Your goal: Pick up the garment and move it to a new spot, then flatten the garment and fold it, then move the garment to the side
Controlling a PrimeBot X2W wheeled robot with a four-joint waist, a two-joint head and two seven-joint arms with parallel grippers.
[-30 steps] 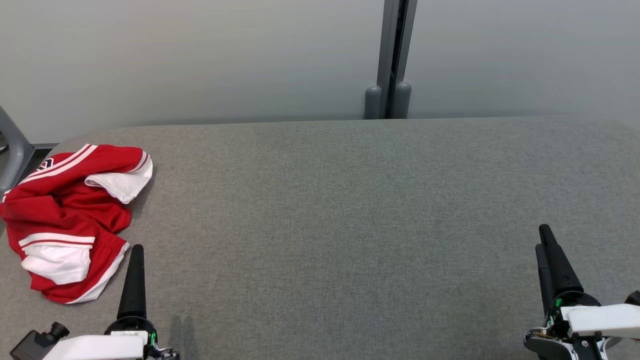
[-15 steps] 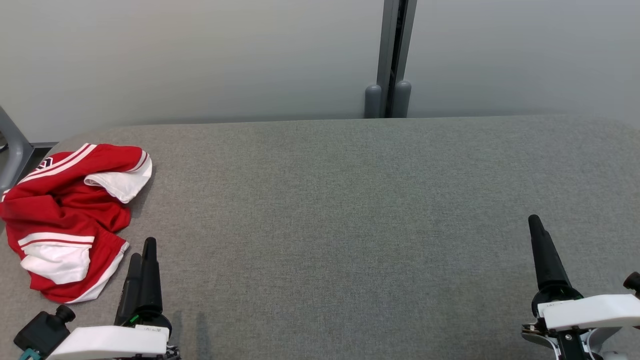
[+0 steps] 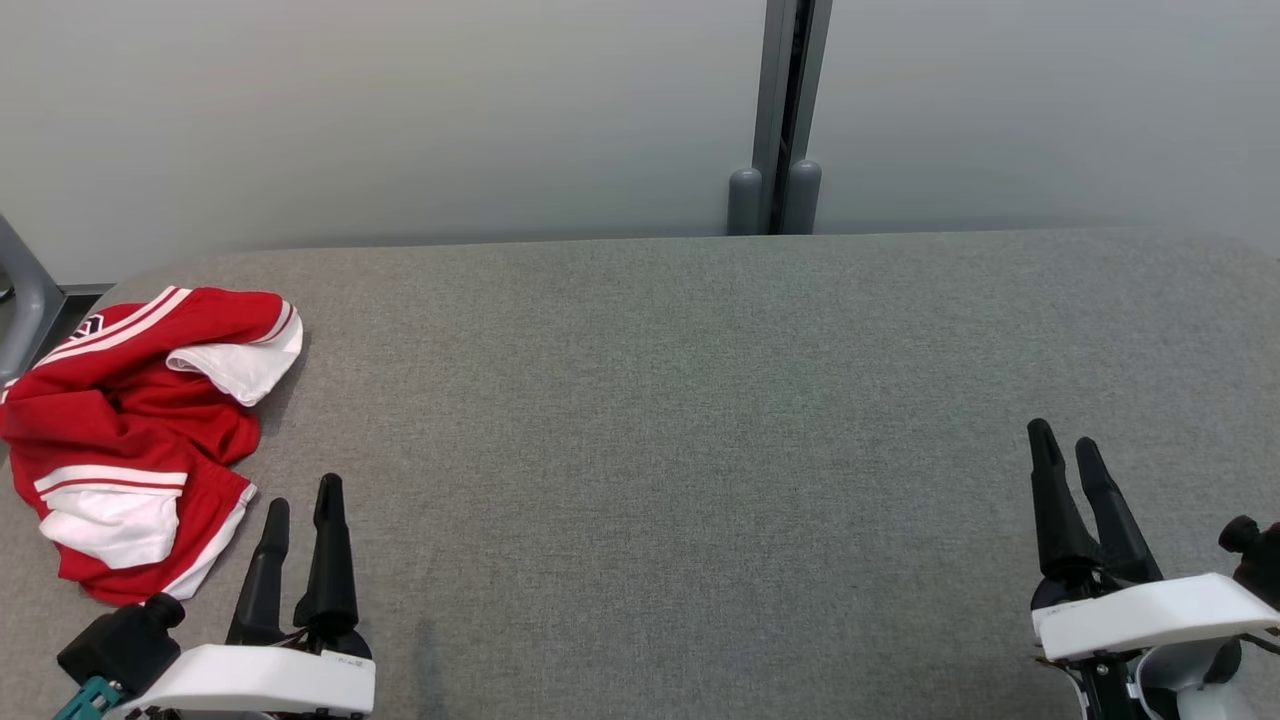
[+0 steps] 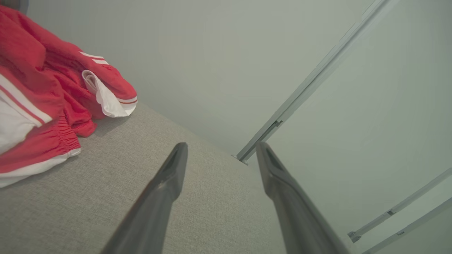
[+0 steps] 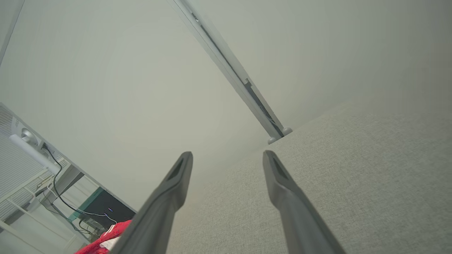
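Note:
A crumpled red garment with white stripes and white panels lies bunched at the far left of the grey table, reaching its left edge. The left wrist view has the garment at its upper left, and a corner of the garment peeks in at the right wrist view's bottom left. My left gripper hovers open just right of the garment's near end, nothing between its fingers. My right gripper is open and empty at the near right. The left gripper and right gripper show parted fingers.
A pale wall with a grey vertical post runs behind the table's far edge. A grey chair leg stands off the table's left end. Cables and a dark box sit on the floor far left in the right wrist view.
Both grippers have rolled about their wrists, so both fingers of each now show side by side. The left one shifted slightly right, the right one slightly left and forward. The garment lies as before.

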